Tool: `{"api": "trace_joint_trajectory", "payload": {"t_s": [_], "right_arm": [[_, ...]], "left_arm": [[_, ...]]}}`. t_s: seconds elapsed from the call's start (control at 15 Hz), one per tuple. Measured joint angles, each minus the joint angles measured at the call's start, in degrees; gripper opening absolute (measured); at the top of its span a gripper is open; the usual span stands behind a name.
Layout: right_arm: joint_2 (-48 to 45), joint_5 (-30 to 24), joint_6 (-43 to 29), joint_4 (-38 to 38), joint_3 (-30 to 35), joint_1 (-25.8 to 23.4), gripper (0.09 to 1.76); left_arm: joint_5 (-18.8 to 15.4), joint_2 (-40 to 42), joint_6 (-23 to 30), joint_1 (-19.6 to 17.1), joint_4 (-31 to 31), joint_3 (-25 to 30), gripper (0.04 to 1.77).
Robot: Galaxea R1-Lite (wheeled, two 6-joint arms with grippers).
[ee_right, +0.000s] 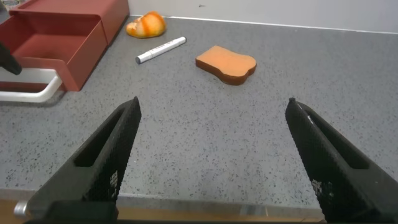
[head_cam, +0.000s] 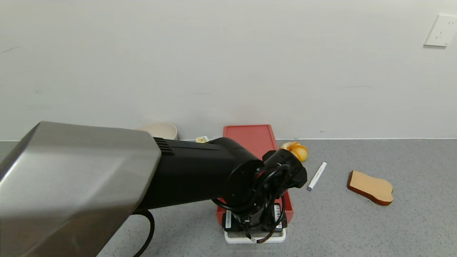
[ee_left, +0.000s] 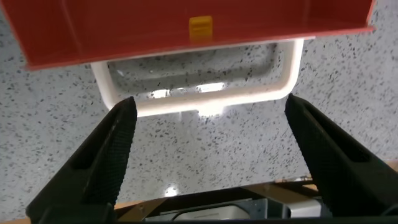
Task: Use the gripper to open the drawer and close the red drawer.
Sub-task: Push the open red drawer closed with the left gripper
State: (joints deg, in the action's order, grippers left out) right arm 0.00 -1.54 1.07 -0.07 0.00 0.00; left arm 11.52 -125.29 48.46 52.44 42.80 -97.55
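The salmon-red drawer (ee_left: pixel 124 31) stands pulled out of its red casing (head_cam: pixel 250 137) towards the table's front; a small yellow piece (ee_left: pixel 200 26) lies inside it. Its white loop handle (head_cam: pixel 255 240) points forward. My left gripper (head_cam: pixel 255 232) hangs straight over the handle, open. In the left wrist view the handle (ee_left: pixel 199 102) lies just past the tips of the spread fingers (ee_left: pixel 115 143), not touching them. My right gripper (ee_right: pixel 214 106) is open and empty, high over the table near its front edge, right of the drawer (ee_right: pixel 56 46).
An orange bun (head_cam: pixel 296 150), a white marker (head_cam: pixel 317 176) and a brown toast slice (head_cam: pixel 371 187) lie right of the drawer. A beige bowl (head_cam: pixel 160 130) stands by the wall at the left. The wall is right behind the casing.
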Motion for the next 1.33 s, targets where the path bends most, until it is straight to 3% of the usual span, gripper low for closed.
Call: {"api": "trace_joint_trajectory", "payload": {"t_s": [0.33, 0.47, 0.73, 1.33], "right_arm": [[0.0, 0.0, 0.0, 0.0, 0.0, 0.0, 1.71], [0.0, 0.0, 0.0, 0.0, 0.0, 0.0, 1.71], [0.0, 0.0, 0.0, 0.0, 0.0, 0.0, 1.71], [0.0, 0.0, 0.0, 0.0, 0.0, 0.0, 1.71]], "left_arm": [[1.2, -4.0, 4.3, 0.0, 6.8, -7.1, 1.72], [3.5, -5.6, 5.4, -0.2, 8.5, -9.6, 1.72], [6.3, -7.2, 6.1, -0.1, 8.2, -10.6, 1.72], [6.3, -8.2, 3.9, -0.1, 8.0, -11.2, 1.72]]}}
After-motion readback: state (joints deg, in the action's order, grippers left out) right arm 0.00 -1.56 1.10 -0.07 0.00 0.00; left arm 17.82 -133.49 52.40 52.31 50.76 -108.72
